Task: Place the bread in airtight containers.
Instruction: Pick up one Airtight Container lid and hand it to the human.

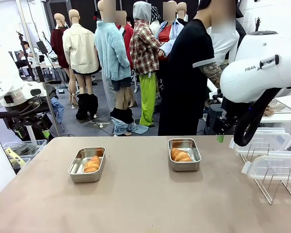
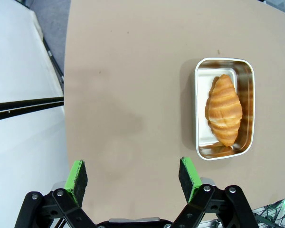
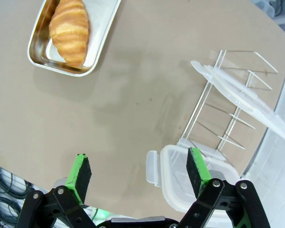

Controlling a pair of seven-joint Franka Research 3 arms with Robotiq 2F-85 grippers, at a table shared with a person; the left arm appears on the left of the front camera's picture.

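Observation:
Two steel containers stand on the tan table, each with one golden croissant lying in it. The left container (image 1: 77,167) holds a croissant (image 1: 92,164), and the right container (image 1: 190,145) holds another croissant (image 1: 180,155). My left gripper (image 2: 132,173) hovers open above bare table, with its container (image 2: 199,118) and croissant (image 2: 224,110) off to the right. Likewise open and holding nothing, my right gripper (image 3: 138,167) hangs high, well apart from its container (image 3: 100,50) and croissant (image 3: 69,28). Neither container has a lid on it.
A wire rack (image 1: 276,187) at the table's right edge carries two clear white-rimmed lids, both leaning in it. A person in black (image 1: 184,77) stands at the far side.

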